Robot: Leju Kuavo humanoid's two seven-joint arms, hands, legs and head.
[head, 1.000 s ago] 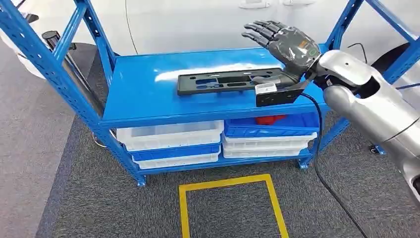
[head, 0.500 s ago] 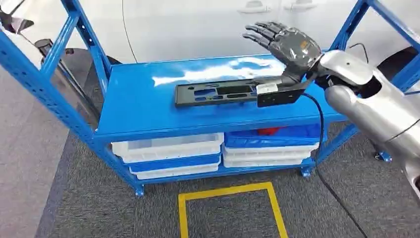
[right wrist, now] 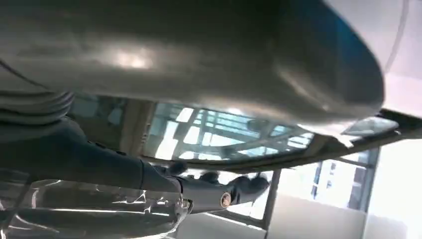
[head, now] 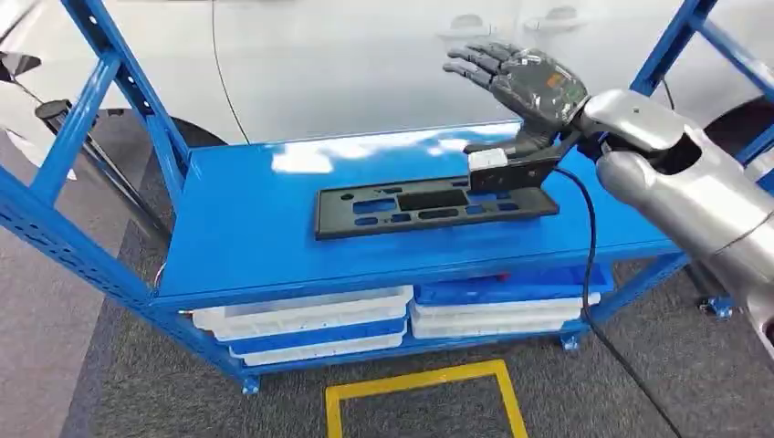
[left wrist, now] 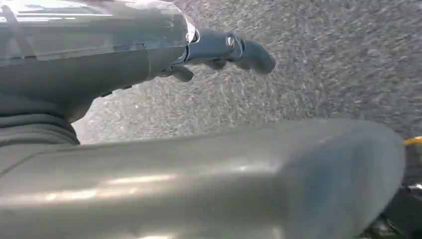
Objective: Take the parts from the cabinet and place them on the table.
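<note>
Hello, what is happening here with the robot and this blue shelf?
The robot stands before a blue cabinet. A long black part lies flat on its top shelf. The right hand is raised above the part's right end, fingers spread, holding nothing. The left hand hangs over grey carpet, holding nothing. The part is not yet picked up.

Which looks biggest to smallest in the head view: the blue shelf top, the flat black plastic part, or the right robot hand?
1. Blue metal shelf top, largest.
2. Flat black plastic part lying on it.
3. Right robot hand, smallest as seen, raised above the shelf and holding nothing.
</note>
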